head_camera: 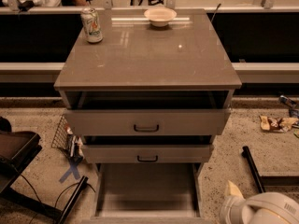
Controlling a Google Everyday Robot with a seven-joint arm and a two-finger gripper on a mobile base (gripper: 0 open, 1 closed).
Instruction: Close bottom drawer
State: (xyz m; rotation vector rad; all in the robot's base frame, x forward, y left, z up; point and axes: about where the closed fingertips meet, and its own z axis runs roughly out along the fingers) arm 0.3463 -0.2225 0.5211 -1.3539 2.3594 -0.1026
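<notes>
Low and to the right, the robot's pale-tipped gripper (232,190) pokes up from its rounded white arm (268,210). I cannot tell whether it is spread or closed. Just left of it the bottom drawer (147,192), a plain grey tray, stands pulled far out. The gripper seems placed beside the tray's side wall, probably to reach round to its front. Beyond, the taupe middle drawer (147,153) and wider top drawer (147,122) also hang open, clear of that push. A thin black bar (253,168) lies on the floor just behind the gripper.
</notes>
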